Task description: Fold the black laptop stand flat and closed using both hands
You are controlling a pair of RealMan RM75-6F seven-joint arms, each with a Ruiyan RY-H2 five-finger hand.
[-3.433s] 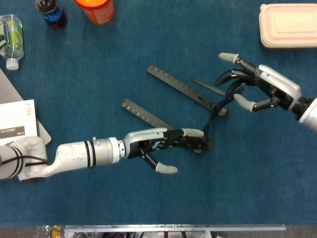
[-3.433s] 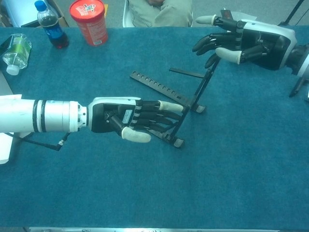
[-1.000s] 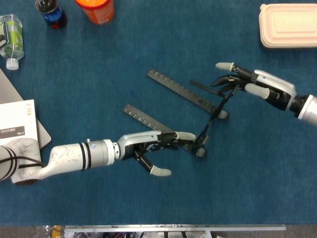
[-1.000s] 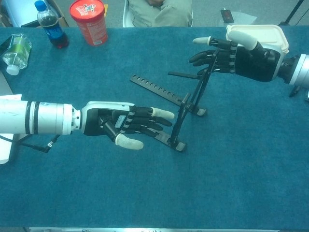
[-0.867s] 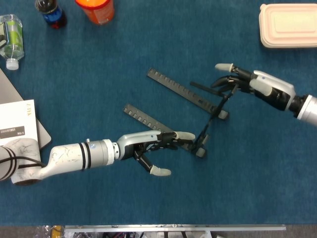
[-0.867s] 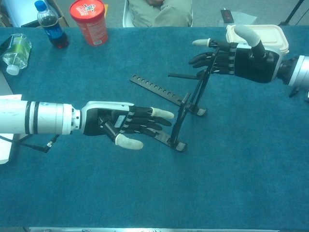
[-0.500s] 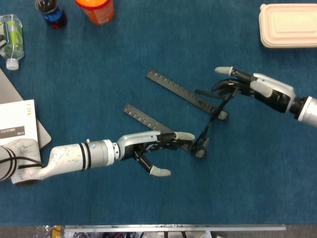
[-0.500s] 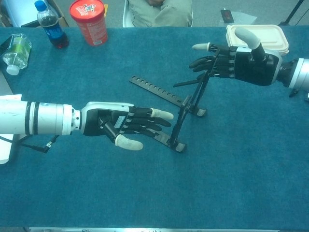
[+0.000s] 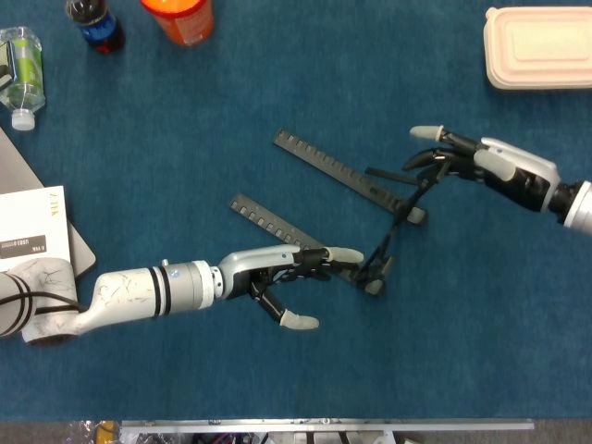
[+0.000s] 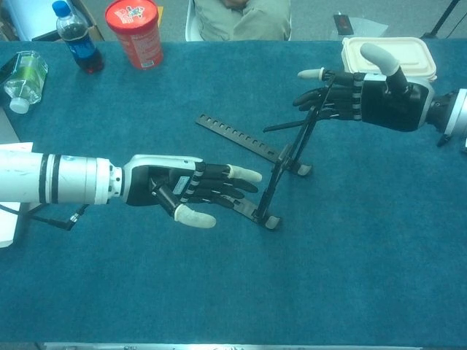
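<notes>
The left hand [image 9: 277, 270] is held above the near rail of the black laptop stand [image 9: 347, 203]; the right hand [image 9: 481, 171] fingers touch its raised arm

Blk stand [image 9: 347, 176], blue cloth [image 9: 185, 111].

White-shelled left hand [image 10: 186, 188] and right hand [image 10: 365, 98], black fingers, pale tips.

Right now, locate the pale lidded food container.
The pale lidded food container sits at the table's far right corner in the head view, just beyond the right hand.
</notes>
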